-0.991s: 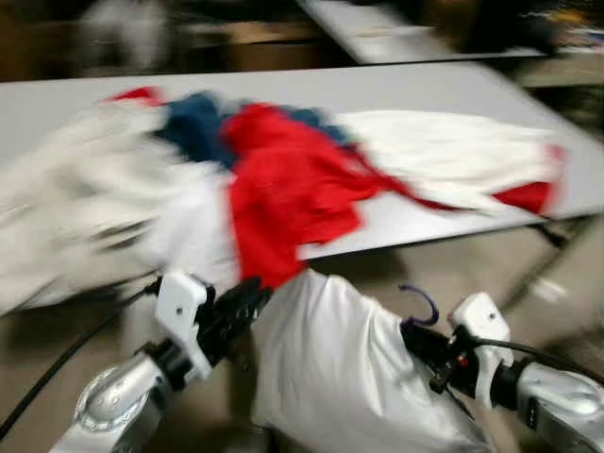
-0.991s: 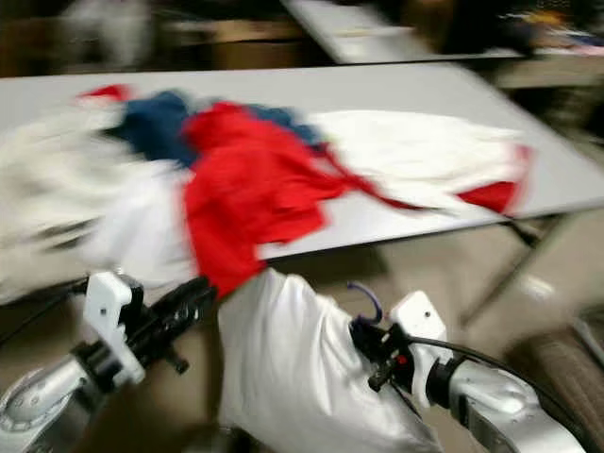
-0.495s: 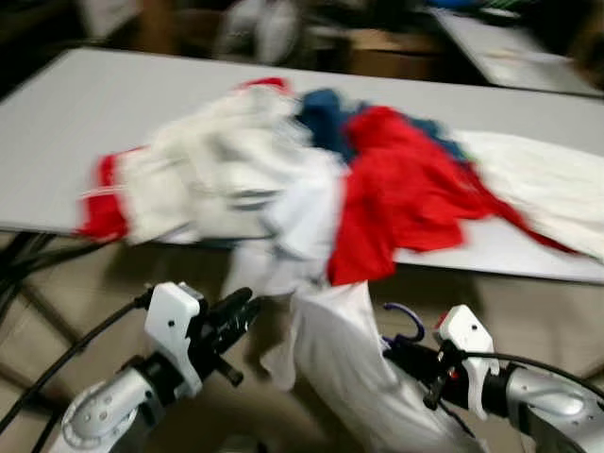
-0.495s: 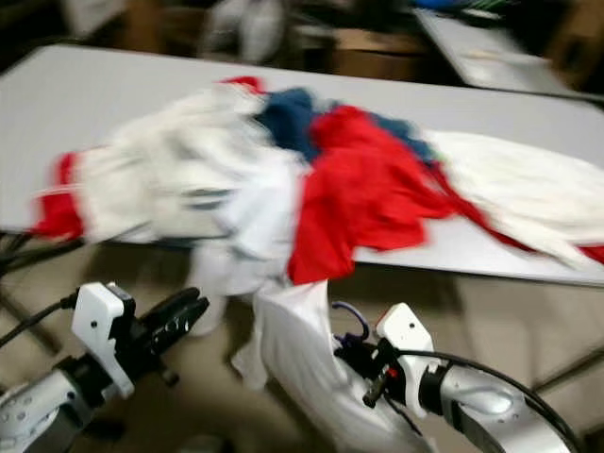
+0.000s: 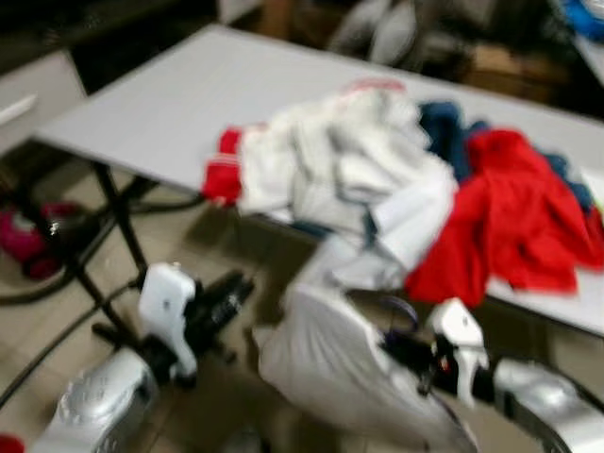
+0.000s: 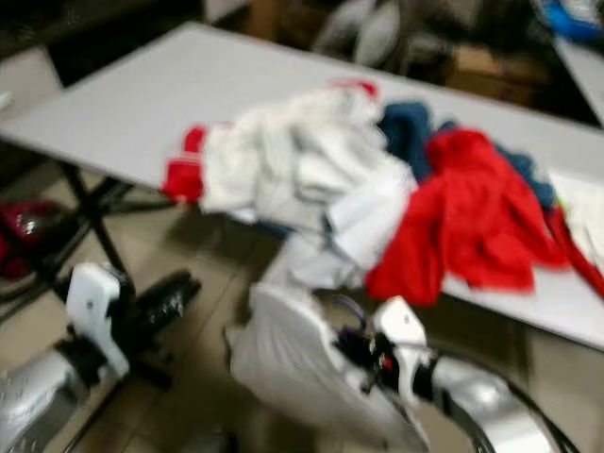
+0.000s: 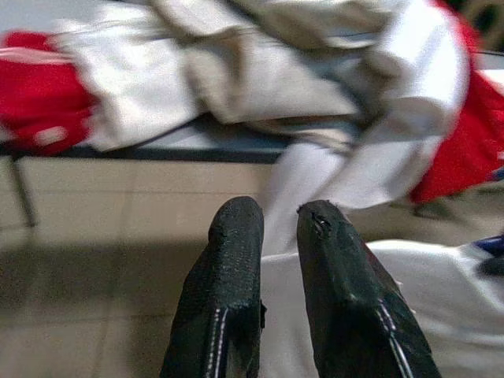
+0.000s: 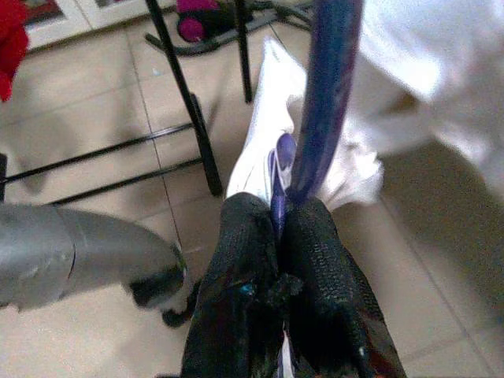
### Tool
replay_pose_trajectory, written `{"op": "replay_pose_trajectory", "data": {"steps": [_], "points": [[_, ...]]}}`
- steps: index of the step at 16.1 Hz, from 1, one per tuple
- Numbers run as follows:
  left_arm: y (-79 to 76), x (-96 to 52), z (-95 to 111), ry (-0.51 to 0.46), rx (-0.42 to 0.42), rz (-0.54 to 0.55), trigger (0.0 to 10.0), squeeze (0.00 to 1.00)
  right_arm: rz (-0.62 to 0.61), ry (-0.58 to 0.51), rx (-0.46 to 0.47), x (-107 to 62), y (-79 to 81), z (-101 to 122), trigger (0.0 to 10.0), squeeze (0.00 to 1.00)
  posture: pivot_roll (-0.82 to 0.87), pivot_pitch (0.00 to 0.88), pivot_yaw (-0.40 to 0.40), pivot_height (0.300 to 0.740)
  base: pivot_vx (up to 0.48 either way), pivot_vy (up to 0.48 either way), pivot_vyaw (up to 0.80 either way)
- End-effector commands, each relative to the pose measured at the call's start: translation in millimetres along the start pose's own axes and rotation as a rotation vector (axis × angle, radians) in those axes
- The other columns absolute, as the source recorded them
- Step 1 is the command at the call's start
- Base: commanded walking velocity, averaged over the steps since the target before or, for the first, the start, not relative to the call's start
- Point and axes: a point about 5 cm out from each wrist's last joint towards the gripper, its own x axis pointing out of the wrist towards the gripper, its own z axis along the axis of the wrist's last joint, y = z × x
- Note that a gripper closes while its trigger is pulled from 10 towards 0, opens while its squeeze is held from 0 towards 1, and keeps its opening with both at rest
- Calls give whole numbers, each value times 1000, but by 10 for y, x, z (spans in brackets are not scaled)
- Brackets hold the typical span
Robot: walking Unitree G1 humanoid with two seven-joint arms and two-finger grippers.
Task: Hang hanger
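Purple hanger (image 8: 323, 102) w/ white shirt (image 5: 330, 359) on it, below table (image 5: 142, 113) edge, right gripper (image 8: 279, 228) clamped on hanger, left gripper (image 7: 272, 224) beside shirt, 2 fingers nearly together, empty, clothes pile (image 5: 377, 179) on table, blurred.

Head eyes look down; both share table (image 5: 142, 113)

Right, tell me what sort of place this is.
Probably a workroom or lab set up for laundry handling, not a lived-in room: a plain grey folding table on black legs, a heap of clothes on it, cables on the tiled floor, and cluttered tables behind.
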Motion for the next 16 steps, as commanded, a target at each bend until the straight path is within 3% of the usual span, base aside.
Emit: {"op": "replay_pose_trajectory", "data": {"steps": [1,5,9,16], "points": [[3,25,-23,16,2,16,10000,0,-33,-25,-8,-44,-79,24,10000,0,99,50,-67,740,0,0,800],[90,142,-17,17,24,71,10000,0,-84,-90,57,-2,-37,80,10000,0,89,35,-44,740,0,0,800],[113,177,-34,31,45,87,10000,0,-74,-107,33,-10,113,182,10000,0,89,27,-47,740,0,0,800],[111,188,-42,22,58,114,10000,0,-69,-101,-5,-36,73,363,10000,0,111,0,-84,740,0,0,800]]}}
